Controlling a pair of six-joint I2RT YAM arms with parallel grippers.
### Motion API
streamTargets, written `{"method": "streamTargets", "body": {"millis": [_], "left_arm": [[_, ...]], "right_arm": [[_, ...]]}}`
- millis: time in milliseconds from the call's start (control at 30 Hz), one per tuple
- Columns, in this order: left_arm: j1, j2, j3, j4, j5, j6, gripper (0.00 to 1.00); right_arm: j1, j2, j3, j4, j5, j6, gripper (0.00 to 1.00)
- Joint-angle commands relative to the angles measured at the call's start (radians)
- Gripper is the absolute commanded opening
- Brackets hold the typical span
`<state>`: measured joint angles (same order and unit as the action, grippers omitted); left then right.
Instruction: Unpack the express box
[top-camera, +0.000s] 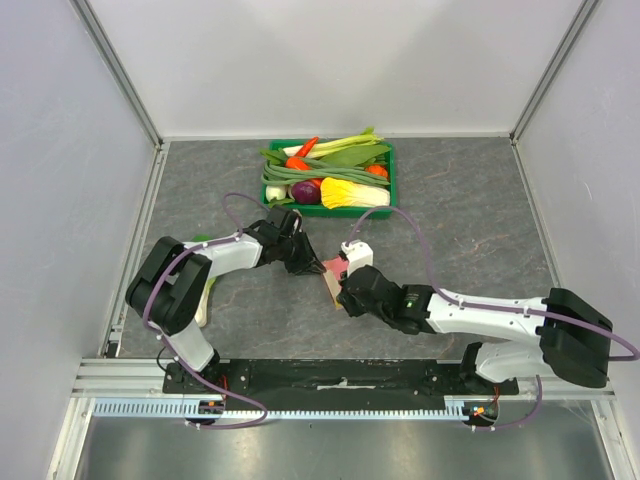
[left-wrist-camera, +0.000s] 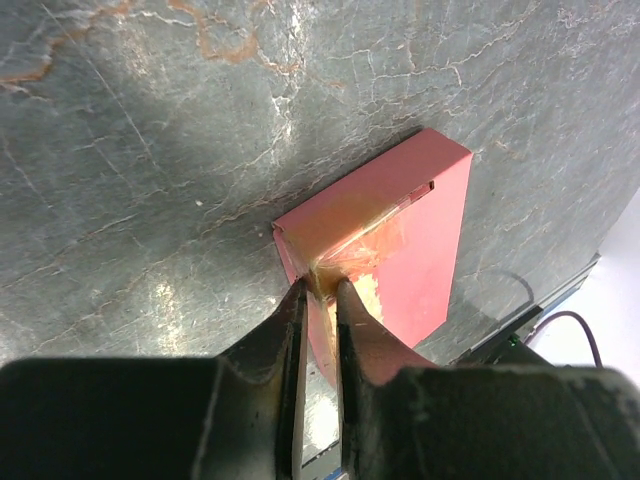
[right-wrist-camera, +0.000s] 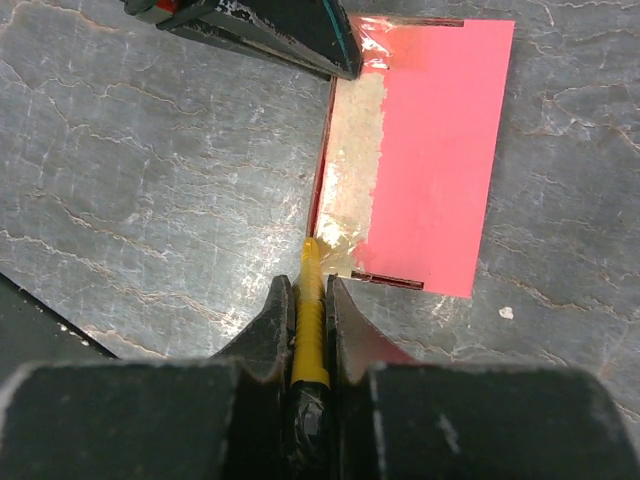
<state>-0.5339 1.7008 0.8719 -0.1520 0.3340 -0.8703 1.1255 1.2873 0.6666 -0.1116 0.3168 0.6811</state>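
Lying flat on the surface (right-wrist-camera: 150, 180), the box (right-wrist-camera: 430, 150) is running lengthwise away from the right tool (right-wrist-camera: 312, 285), which is clamping a yellow cutter (right-wrist-camera: 311, 330), tip touching the near end of the taped seam (right-wrist-camera: 355, 150); the left tool (left-wrist-camera: 320, 285), nearly closed, is pinching the far corner.

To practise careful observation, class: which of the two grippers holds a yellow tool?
The right gripper: a slim yellow tool sits clamped in its jaws, tip at the taped edge of the express box. The left gripper pinches that edge with no tool.
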Motion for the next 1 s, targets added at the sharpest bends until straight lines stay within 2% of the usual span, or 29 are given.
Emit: {"method": "streamTargets", "body": {"millis": [0,300,433,567,633,800,867,967], "left_arm": [[0.026,0.054,-0.047,-0.097,-0.256,0.062,0.12],[0.026,0.039,-0.062,-0.075,-0.271,0.102,0.11],[0.026,0.030,-0.068,-0.066,-0.271,0.105,0.11],[0.026,0.004,-0.065,-0.055,-0.228,0.113,0.12],[0.026,-0.016,-0.065,-0.043,-0.196,0.116,0.16],[0.025,-0.116,-0.053,-0.026,-0.122,0.152,0.47],[0.025,-0.142,-0.042,-0.027,-0.095,0.166,0.54],[0.026,-0.187,-0.037,-0.021,-0.073,0.181,0.58]], "right_arm": [[0.028,0.015,-0.004,-0.186,0.037,-0.009,0.00],[0.031,-0.311,-0.030,-0.089,0.125,-0.045,0.00],[0.031,-0.358,-0.042,-0.082,0.162,-0.048,0.00],[0.031,-0.324,-0.042,-0.095,0.182,-0.026,0.00],[0.031,-0.319,-0.042,-0.114,0.205,0.006,0.00],[0.030,-0.295,-0.024,-0.175,0.309,0.051,0.00],[0.028,-0.272,-0.013,-0.180,0.320,0.049,0.00],[0.026,-0.243,0.010,-0.197,0.344,0.049,0.00]]}}
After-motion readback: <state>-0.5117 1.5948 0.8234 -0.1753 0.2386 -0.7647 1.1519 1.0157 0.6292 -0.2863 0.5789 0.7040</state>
